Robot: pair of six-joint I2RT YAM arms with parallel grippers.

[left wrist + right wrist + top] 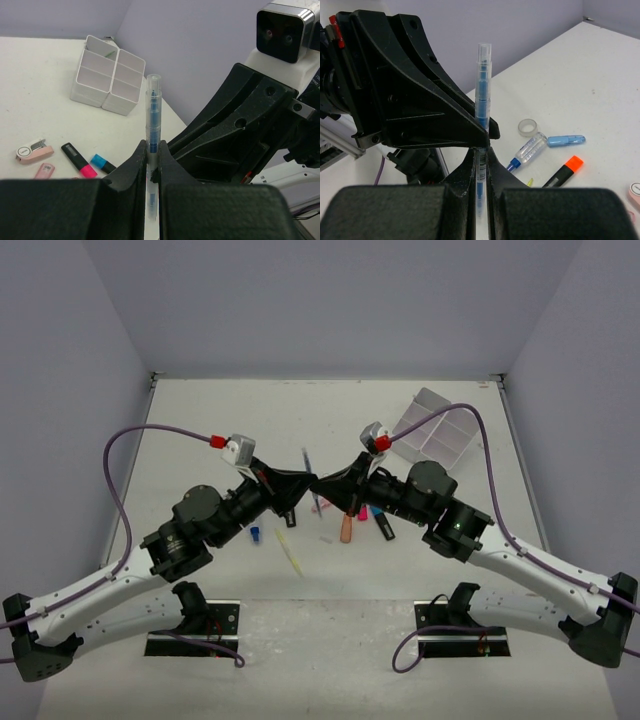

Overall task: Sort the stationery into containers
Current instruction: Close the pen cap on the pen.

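left gripper (151,161) and right gripper (480,156) meet above the table (220,420), both pinched tight on one clear blue pen (152,112); white tray (107,75) well apart.

- I count one white tray (90,95), split into six compartments.
- I see three black highlighters: the orange-capped highlighter (563,170), the pink-capped highlighter (79,160) and the blue-capped highlighter (102,163).
- There is one clear pen (152,115) with a blue core.
- I find one more thin pen: the yellow pen (290,552).
- I make out two pink things: the far stapler (34,152) and the near small item.
- There is one tape roll (526,127).
- I count one blue marker (527,150) with a clear body, and one loose blue cap (566,141).
- I have two grippers: my left gripper (152,150) and my right gripper (481,155).
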